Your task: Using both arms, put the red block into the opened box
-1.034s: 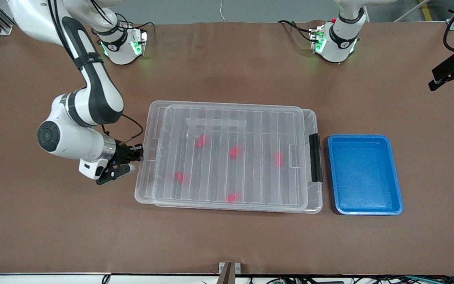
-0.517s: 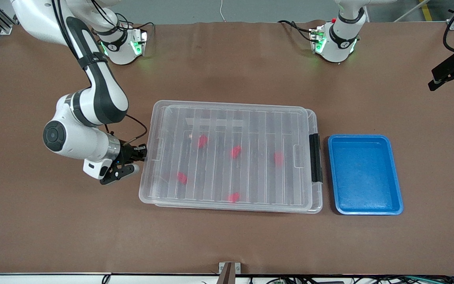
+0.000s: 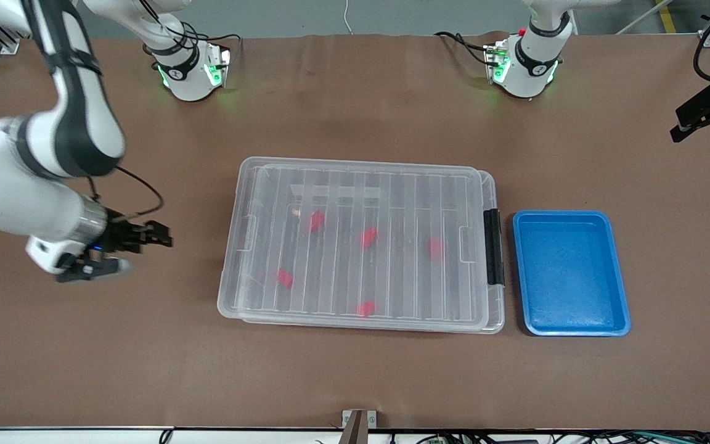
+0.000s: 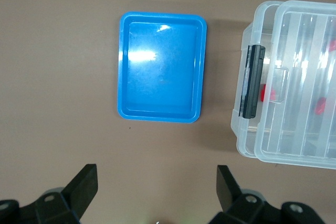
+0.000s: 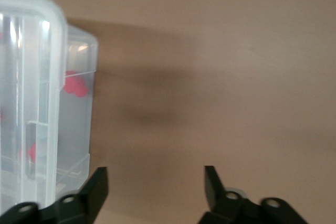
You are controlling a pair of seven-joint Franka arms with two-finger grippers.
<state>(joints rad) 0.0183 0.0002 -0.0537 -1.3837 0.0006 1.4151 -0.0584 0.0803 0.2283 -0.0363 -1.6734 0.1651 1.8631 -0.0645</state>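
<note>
The brown table (image 3: 355, 382) carries a large, shallow clear plastic box (image 3: 358, 243) with its ribbed clear lid (image 3: 392, 197) lying on top, slightly askew, and a black clip handle (image 3: 493, 246) at the left arm's end. Just beside that end sits a blue rectangular plastic tray (image 3: 569, 272). Five small red plastic blocks (image 3: 368, 237) show through the lid, inside the box. The right gripper (image 3: 127, 251) hovers over bare table well apart from the box, fingers spread and empty. The left gripper (image 4: 157, 187) waits high over the table near the tray, also spread and empty.
</note>
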